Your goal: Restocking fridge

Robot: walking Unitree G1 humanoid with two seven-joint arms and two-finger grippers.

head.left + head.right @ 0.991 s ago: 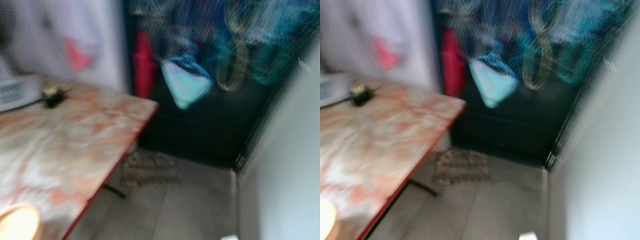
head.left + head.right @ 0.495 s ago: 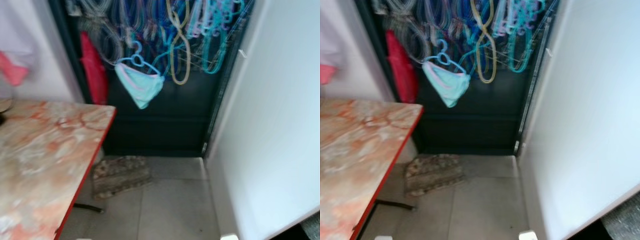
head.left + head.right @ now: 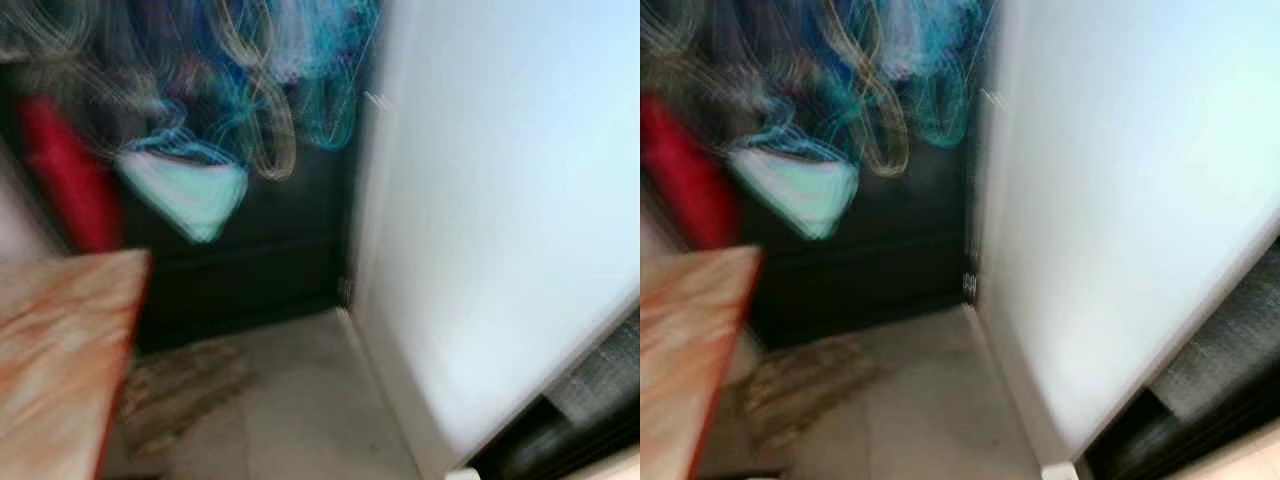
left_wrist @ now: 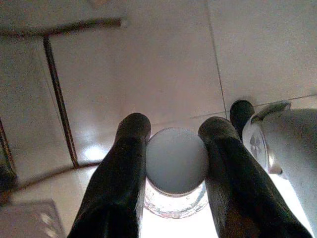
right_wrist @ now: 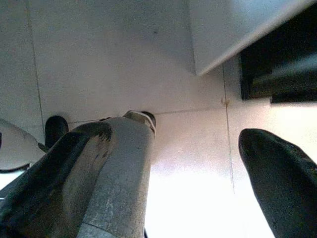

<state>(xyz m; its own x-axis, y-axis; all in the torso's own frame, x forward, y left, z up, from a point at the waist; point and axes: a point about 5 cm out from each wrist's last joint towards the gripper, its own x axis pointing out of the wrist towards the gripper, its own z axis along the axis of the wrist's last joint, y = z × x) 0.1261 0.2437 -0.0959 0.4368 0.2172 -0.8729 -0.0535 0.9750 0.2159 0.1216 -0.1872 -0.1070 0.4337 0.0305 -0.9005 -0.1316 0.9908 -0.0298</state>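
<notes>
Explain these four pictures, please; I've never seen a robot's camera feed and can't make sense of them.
This is a walking humanoid robot with two arms. The two blurred pictures come from its head cameras. They show a large white panel, likely the fridge, an orange marbled table with a red edge, and coloured plastic hangers with a turquoise cloth against something dark. The other two pictures look along each wrist towards the tiled floor. The left jaws are closed on a clear glass jar with a pale round lid. The right jaws are open and hold nothing.
</notes>
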